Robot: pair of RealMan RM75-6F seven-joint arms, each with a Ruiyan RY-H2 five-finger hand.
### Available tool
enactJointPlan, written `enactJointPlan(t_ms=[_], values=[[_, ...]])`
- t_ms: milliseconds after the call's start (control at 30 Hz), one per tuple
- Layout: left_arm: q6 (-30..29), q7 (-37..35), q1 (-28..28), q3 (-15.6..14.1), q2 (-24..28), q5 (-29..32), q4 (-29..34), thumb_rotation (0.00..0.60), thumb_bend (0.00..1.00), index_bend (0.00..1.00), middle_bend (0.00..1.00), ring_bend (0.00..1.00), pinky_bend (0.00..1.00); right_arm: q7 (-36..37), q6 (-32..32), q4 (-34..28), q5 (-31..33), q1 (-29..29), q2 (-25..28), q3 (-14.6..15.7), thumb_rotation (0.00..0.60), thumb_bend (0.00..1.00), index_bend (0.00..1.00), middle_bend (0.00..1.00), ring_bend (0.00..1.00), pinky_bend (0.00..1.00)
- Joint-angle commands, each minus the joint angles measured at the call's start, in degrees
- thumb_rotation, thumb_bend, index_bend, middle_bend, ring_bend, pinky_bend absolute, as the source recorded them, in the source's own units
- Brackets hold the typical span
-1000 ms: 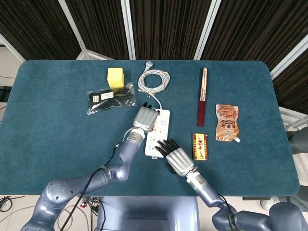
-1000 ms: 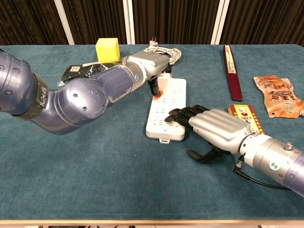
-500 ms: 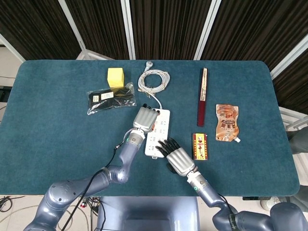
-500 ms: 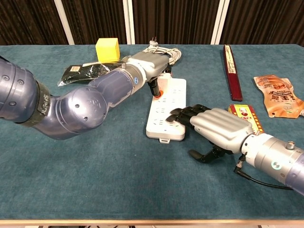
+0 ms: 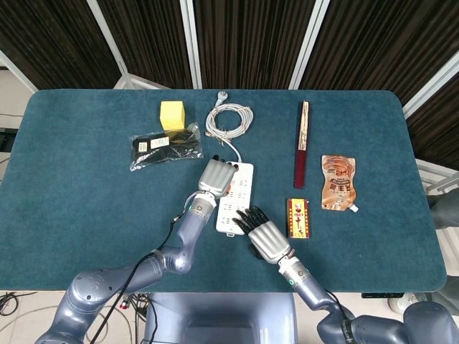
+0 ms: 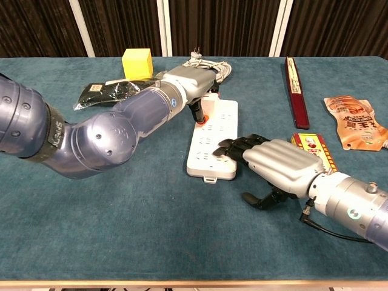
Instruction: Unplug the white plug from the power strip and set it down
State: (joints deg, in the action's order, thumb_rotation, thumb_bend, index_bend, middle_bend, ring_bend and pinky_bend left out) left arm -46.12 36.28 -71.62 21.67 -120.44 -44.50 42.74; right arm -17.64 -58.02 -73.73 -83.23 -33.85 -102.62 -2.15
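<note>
The white power strip [image 5: 237,198] [image 6: 214,142] lies lengthwise at the table's middle. My left hand [image 5: 216,175] [image 6: 188,82] sits over its far end, and its dark fingertips [image 6: 196,111] point down beside the strip's orange switch. The white plug is hidden under that hand, so I cannot tell whether it is held. My right hand [image 5: 264,233] [image 6: 274,161] lies at the strip's near end. Its fingers [image 6: 228,147] rest flat on the strip's near right corner, and its thumb touches the cloth. A coiled white cable [image 5: 229,118] runs from the strip's far end.
A yellow block [image 5: 172,115] and a black packet [image 5: 163,147] lie far left. A dark red stick case [image 5: 303,145], an orange pouch [image 5: 338,183] and a small red box [image 5: 298,218] lie to the right. A loose pronged plug end [image 5: 222,94] lies beyond the coil.
Both hands stay where they were on the strip. Only my left forearm and elbow have shifted slightly.
</note>
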Motion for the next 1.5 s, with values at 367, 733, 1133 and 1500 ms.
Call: enactJointPlan(t_ms=[367,733,1133,1500], values=[[-0.41,-0.25,0.70,0.47,0.77,-0.80,1.29,0.600,0.34,0.83,0.89,0.43,0.30,-0.36,0.22,0.23,0.12,0.09,-0.76,0.33,0.600,0.51,0.11,0.08,0.04,0.04],[-0.59,-0.78,0.83,0.82,1.26,-1.76,2.34,0.600,0.34,0.83,0.89,0.43,0.32,-0.49,0.32,0.30,0.01,0.20,-1.23,0.70,0.600,0.51,0.11,0.08,0.04,0.04],[-0.99,-0.88,1.03,0.92,1.69,-2.52,3.71,0.600,0.34,0.83,0.90,0.44,0.33,-0.52,0.42,0.17,0.00,0.33,-1.33,0.93,0.600,0.51,0.12,0.07,0.04,0.04],[-1.13,-0.69,1.27,0.99,2.13,-2.63,4.56,0.600,0.34,0.83,0.90,0.44,0.34,-0.58,0.57,0.40,-0.11,0.36,-1.79,1.15,0.600,0.51,0.12,0.08,0.04,0.04]])
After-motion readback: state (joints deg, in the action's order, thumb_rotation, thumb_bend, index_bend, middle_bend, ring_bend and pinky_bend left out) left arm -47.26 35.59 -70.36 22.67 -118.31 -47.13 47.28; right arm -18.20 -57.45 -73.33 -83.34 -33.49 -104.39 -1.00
